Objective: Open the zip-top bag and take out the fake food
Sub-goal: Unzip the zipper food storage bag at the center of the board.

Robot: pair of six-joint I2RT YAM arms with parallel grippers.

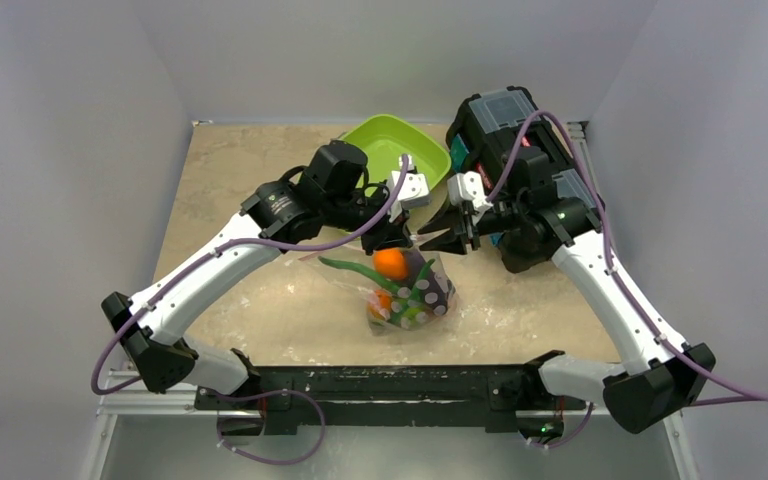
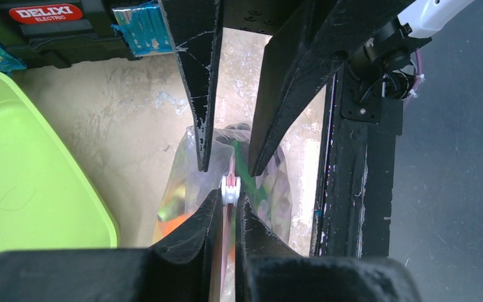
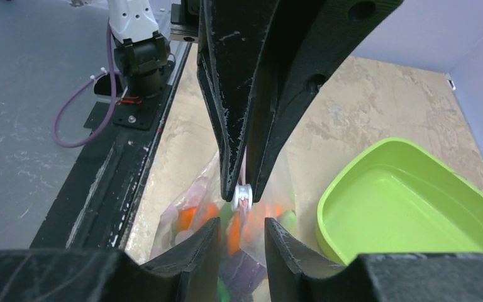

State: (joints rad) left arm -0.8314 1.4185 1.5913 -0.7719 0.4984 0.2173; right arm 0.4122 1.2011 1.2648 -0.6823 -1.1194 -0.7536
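Observation:
The zip-top bag point(image 1: 400, 292) hangs upright over the table's middle, clear plastic with a pink zip strip along its top. My left gripper point(image 1: 388, 238) is shut on that strip beside the white slider point(image 2: 231, 189), and the wrist view shows the strip pinched between its fingertips point(image 2: 217, 200). My right gripper point(image 1: 432, 241) faces it from the right, open. Its fingertips point(image 3: 217, 223) straddle the bag's top edge just short of the slider point(image 3: 242, 198), not closed on it. The fake food point(image 1: 391, 263) lies inside the bag: an orange, a green pod, purple and green pieces.
A lime-green tray point(image 1: 385, 140) sits behind the bag on the tan tabletop. To its right at the back stands a black box point(image 1: 500, 120) with a clear lid. A black rail point(image 1: 380, 385) runs along the near edge between the arm bases.

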